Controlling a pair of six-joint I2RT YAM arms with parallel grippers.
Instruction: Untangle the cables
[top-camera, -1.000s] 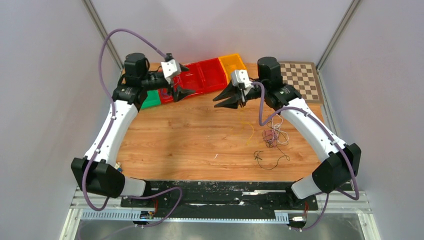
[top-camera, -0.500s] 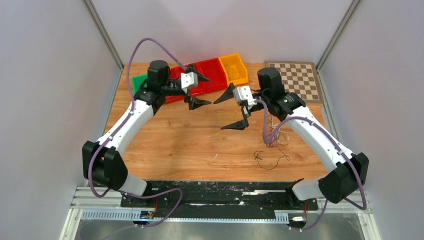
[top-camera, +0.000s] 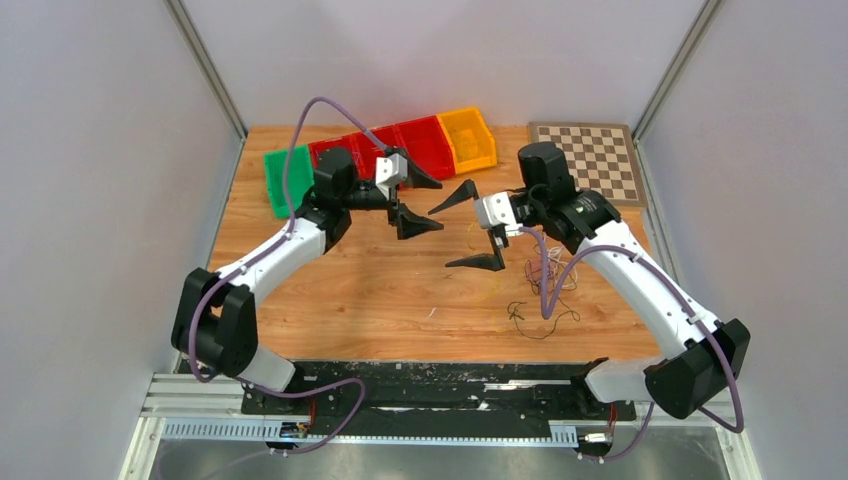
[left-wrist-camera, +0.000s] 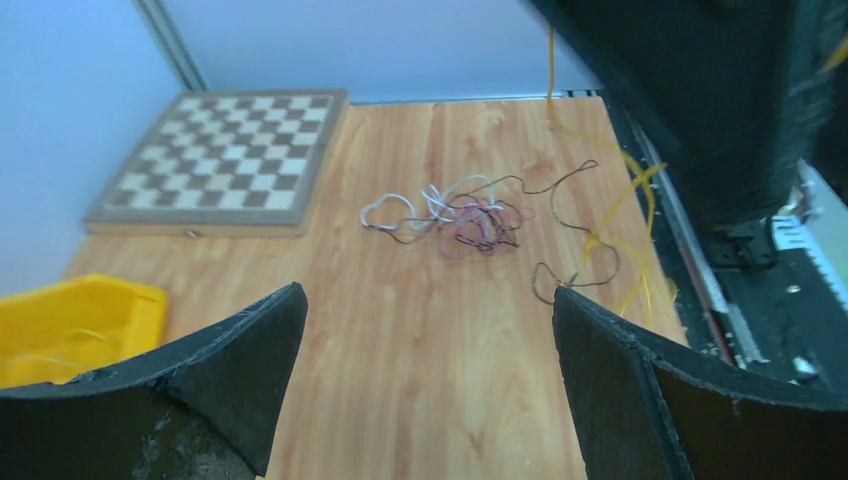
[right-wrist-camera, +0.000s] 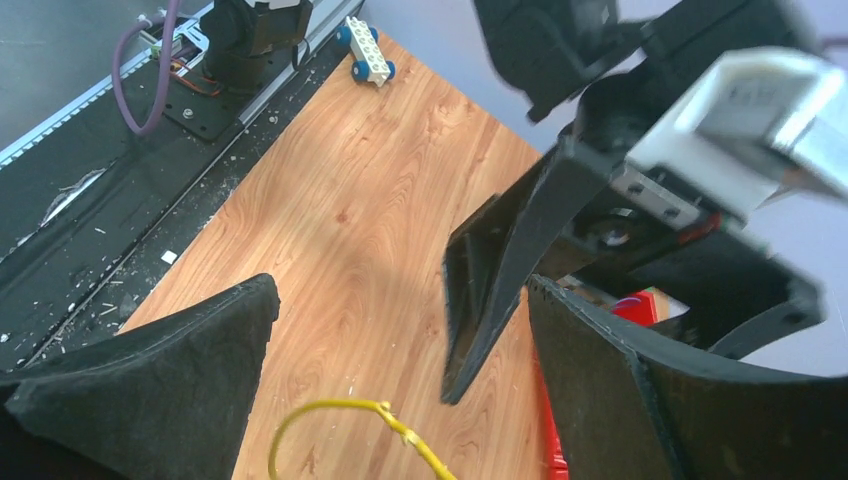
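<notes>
Left gripper (left-wrist-camera: 428, 293) at frame bottom: released, fingers spread wide. Beyond it, mid-frame: cables (left-wrist-camera: 470, 215), a small tangle on the wood table (left-wrist-camera: 400, 340). Yellow strand (left-wrist-camera: 625, 225) trails right, beneath the right arm (left-wrist-camera: 700, 100), which blocks the upper right. Right gripper (top-camera: 439, 239) likewise gapes, released. Yellow bin (left-wrist-camera: 70, 320) at left edge. Chessboard (left-wrist-camera: 225, 160) upper left, farthest.

Overhead, the cable tangle (top-camera: 568, 282) lay partly hidden behind the right arm (top-camera: 640, 276); right wrist view, the yellow cable (right-wrist-camera: 340, 404) ran off the bottom edge; left wrist view, the yellow bin (left-wrist-camera: 75, 325) was cropped at left
</notes>
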